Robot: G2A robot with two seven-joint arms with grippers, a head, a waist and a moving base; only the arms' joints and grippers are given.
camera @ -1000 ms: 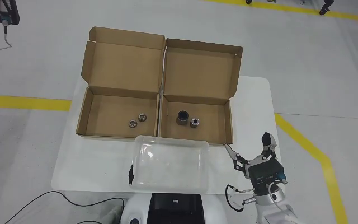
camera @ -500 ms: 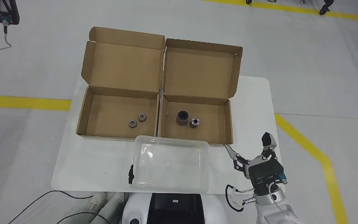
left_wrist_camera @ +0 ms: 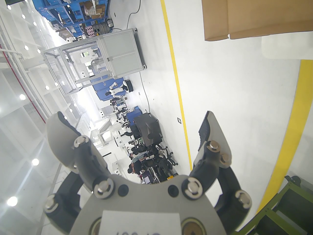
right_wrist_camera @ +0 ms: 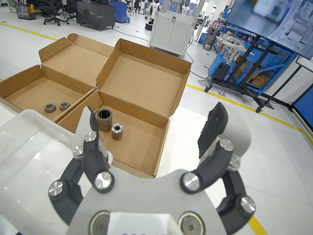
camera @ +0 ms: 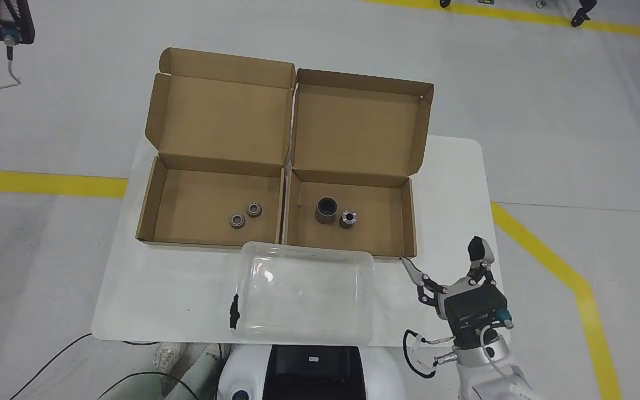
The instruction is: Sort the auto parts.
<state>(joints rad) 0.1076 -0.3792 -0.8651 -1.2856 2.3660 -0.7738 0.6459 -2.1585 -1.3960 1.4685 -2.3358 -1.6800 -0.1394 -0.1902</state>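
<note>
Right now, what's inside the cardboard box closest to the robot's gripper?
Two metal parts: a dark linear bearing standing upright and a shorter steel bushing beside it. The cardboard box has its lid open, so from above nothing covers its floor.

Two bearings (camera: 238, 218) in left box (camera: 190, 205), sleeve (camera: 327, 210) and bushing (camera: 347, 218) in right box (camera: 380, 215), tray (camera: 300, 295) before both

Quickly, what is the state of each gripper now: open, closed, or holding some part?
Left gripper: open, holding nothing.
Right gripper: open, holding nothing.
</note>
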